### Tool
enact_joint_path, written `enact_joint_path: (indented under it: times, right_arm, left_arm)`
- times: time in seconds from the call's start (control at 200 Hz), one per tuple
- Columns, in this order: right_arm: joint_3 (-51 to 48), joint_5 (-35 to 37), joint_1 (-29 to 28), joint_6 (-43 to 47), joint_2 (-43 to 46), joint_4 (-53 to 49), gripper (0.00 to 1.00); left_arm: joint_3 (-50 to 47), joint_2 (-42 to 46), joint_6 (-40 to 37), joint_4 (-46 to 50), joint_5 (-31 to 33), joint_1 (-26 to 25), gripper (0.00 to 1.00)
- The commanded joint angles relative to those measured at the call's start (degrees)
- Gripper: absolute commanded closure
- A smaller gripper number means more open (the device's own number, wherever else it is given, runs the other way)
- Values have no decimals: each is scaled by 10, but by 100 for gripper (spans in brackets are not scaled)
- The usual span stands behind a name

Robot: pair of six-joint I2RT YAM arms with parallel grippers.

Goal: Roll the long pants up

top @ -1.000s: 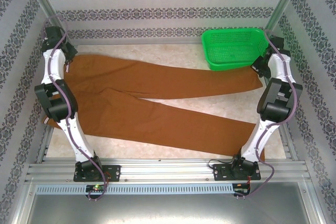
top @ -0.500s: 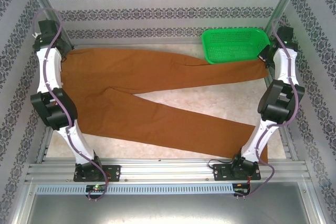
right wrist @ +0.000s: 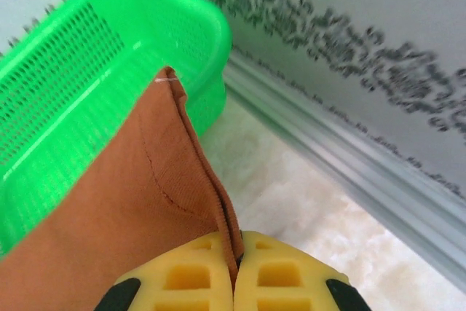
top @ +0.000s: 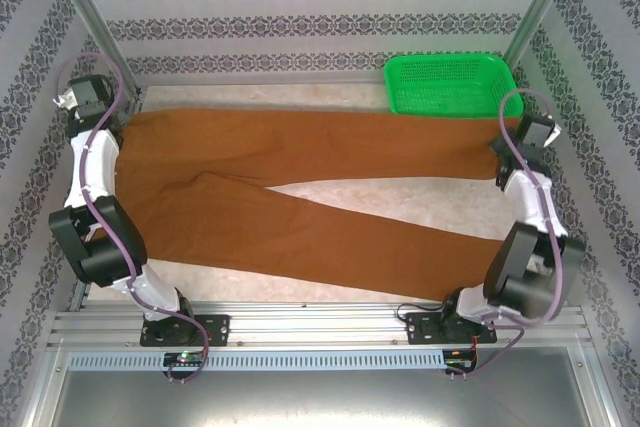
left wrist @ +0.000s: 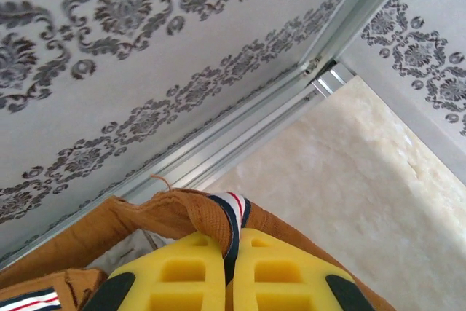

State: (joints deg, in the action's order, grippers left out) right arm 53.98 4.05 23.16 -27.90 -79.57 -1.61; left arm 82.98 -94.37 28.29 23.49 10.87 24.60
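Just striped tab (left wrist: 234, 207) on long pants (top: 300, 142).

Left hand (left wrist: 228, 271) yellow pads clamped on long pants (left wrist: 186, 213) waistband, patterned wall (left wrist: 131, 71), marble table (left wrist: 349, 194)

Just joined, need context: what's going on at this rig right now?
Both arms hold the long pants: the left end effector is shut on the waistband, the right end effector on a leg hem beside the green basket. The pants are spread out across the table, legs splayed; no rolling done yet.
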Motion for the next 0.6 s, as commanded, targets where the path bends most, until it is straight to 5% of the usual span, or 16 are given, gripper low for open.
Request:
enact_joint_path:
  times: [0.0, 0.365, 0.595]
  right_arm:
    - [-54, 61, 22, 8, 56, 139, 100]
    - [-228, 99, 72, -47, 226, 136, 100]
    - [-273, 139, 102, -128, 359, -29, 100]
  left_arm:
    - [-23, 36, 27, -103, 44, 30, 100]
    - [-182, 48, 140, -133, 20, 115, 100]
    - [-207, 28, 181, -119, 14, 141, 100]
